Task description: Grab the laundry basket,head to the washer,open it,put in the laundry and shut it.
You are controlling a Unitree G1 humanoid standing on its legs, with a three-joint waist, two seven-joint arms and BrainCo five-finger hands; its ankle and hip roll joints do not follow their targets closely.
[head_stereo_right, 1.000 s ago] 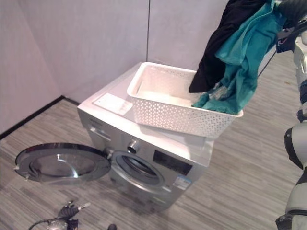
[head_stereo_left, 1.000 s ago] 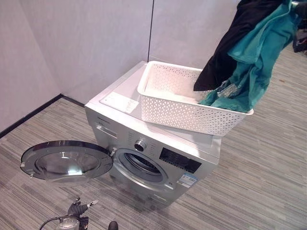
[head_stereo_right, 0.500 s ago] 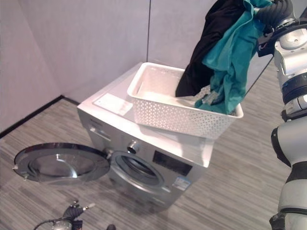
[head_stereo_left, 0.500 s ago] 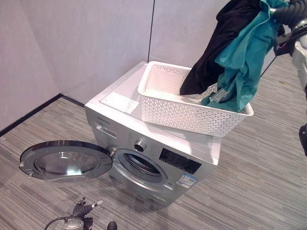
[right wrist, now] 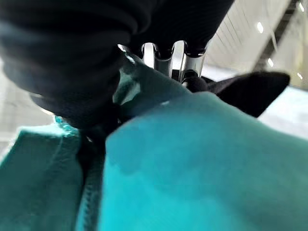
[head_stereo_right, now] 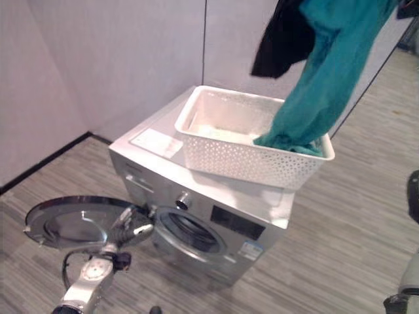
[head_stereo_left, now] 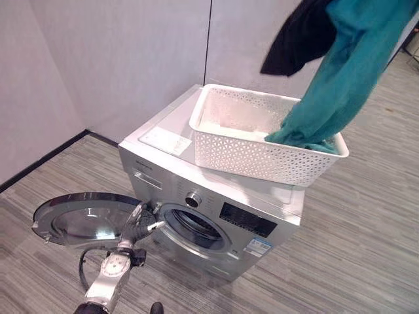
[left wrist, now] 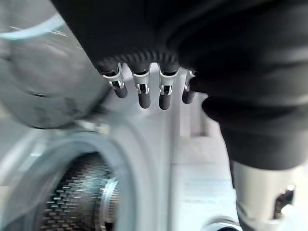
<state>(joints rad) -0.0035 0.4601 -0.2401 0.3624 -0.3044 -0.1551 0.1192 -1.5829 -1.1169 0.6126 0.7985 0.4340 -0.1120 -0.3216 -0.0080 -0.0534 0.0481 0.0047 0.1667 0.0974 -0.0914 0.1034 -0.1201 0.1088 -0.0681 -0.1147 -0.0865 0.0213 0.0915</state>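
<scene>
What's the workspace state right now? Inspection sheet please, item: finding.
Surface: grey striped floor; washer stands on it near the wall corner.
Washer door: swung fully open, drum opening exposed.
Laundry basket: white, on top of the washer, set back from its front edge.
Laundry: teal garment lifted high, its lower end in the basket; black garment lifted with it, clear of the basket.
Clutter: white sheet on the washer top.
Right hand: fingers curled into the teal garment.
Left hand: fingers straight, low between door and drum opening, holding nothing.
Cables: a black one along the left arm.
Surroundings: plain grey wall panels.
</scene>
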